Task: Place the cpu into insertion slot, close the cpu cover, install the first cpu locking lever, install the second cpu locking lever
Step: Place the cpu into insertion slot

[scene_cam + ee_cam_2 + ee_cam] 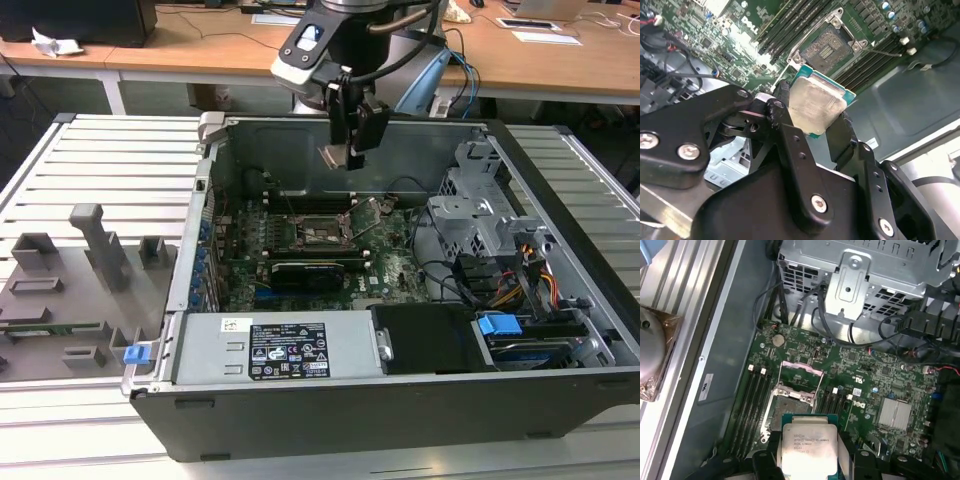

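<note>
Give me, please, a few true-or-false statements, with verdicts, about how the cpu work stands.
1. The hand holds the cpu. True.
2. The cpu sits in the insertion slot. False: it hangs above the board, and the slot is empty.
3. The cpu cover is shut over the slot. False: it stands swung open.
4. The hand is over the open computer case. True.

Ends in a matte black angular gripper (815, 112), jointed fingers (790, 135) pinned by silver screws (688, 151). Shows a pale grey rounded wrist joint (295, 55), black cables (405, 22).
</note>
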